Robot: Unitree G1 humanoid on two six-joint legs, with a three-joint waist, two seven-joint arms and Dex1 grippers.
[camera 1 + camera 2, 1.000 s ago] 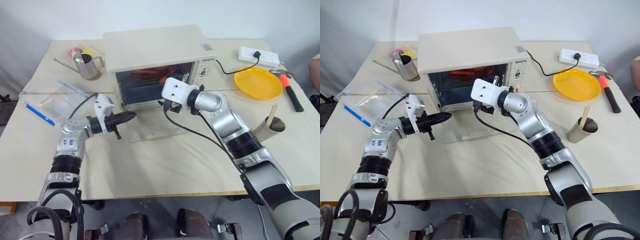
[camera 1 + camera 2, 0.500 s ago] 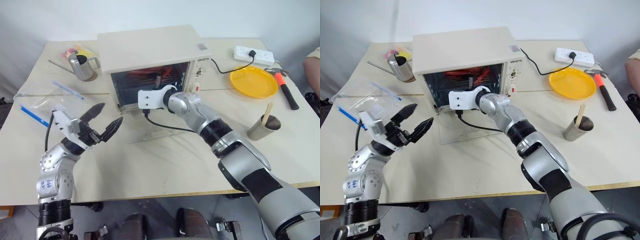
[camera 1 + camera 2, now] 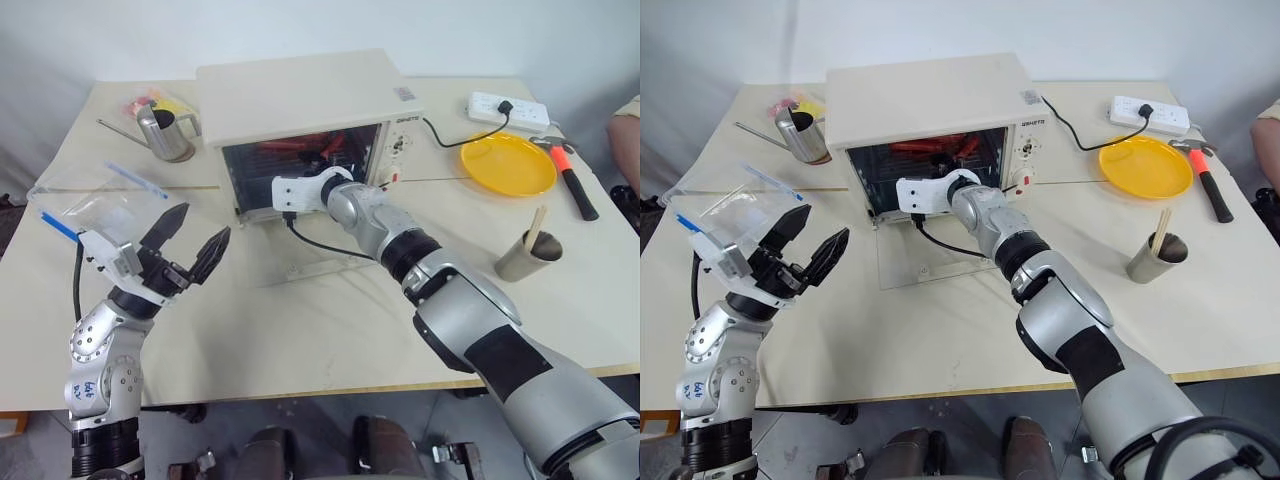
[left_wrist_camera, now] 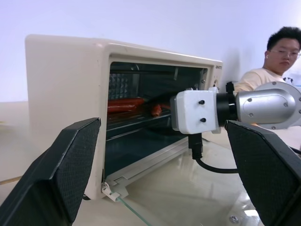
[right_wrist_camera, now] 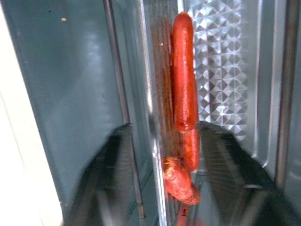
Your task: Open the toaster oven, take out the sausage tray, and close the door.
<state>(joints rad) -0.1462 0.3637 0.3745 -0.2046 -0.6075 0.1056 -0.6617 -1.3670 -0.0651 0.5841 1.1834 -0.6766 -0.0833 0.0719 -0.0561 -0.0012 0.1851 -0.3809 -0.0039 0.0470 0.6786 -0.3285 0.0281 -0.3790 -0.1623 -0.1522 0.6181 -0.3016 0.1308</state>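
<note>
The cream-white toaster oven (image 3: 300, 95) stands at the back of the table with its glass door (image 3: 300, 250) folded down flat in front. Inside, red-brown sausages (image 5: 184, 80) lie on the shiny sausage tray (image 5: 153, 94). My right arm reaches through the opening, and the right gripper (image 5: 164, 132) sits at the tray's front rim, beside the sausages. My left gripper (image 3: 204, 220) hovers open and holds nothing. It is left of the door and points toward the oven (image 4: 70, 94).
A metal pitcher (image 3: 170, 130) and a plastic bag (image 3: 95, 205) lie at the left. To the right are a yellow plate (image 3: 508, 163), a power strip (image 3: 510, 108), a hammer (image 3: 578, 180) and a metal cup (image 3: 525, 255). A person (image 4: 277, 56) sits at the right edge.
My left gripper has opened and drawn back from the oven's front. My right gripper has pushed deeper into the oven toward the tray.
</note>
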